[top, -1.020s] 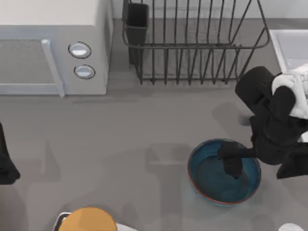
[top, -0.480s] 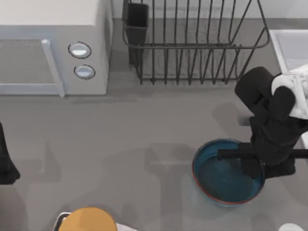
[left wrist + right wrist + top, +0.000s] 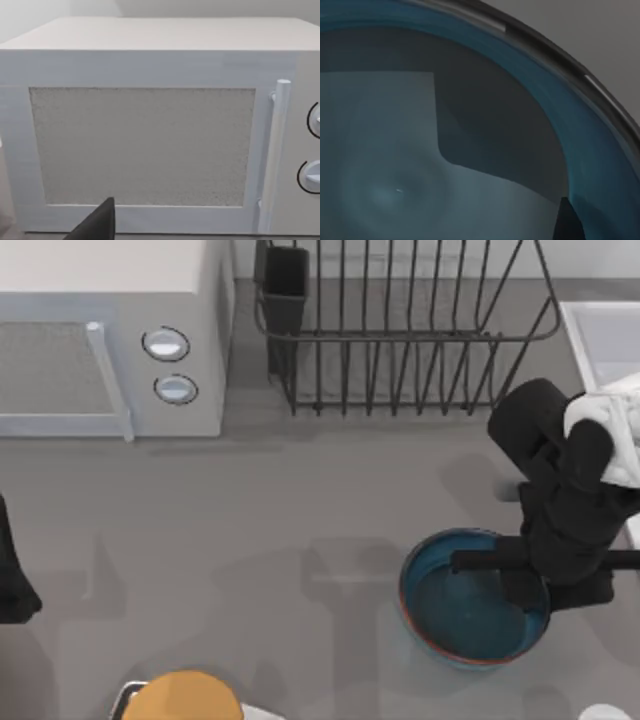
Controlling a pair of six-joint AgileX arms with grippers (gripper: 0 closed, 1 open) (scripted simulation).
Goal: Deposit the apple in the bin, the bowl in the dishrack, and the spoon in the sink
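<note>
My right hand (image 3: 520, 575) hangs over the right rim of the blue bowl (image 3: 455, 615), which sits on the table (image 3: 300, 500) below the dishrack (image 3: 400, 330); whether it grips I cannot tell, and my left arm stays parked at the left edge.

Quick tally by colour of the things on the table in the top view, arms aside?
White or pale grey: at least 3, the microwave, the sink and a round thing at the bottom right edge
Black: 1, the dishrack
Blue: 1, the bowl
Orange-yellow: 1, a round thing
Total: at least 6
</note>
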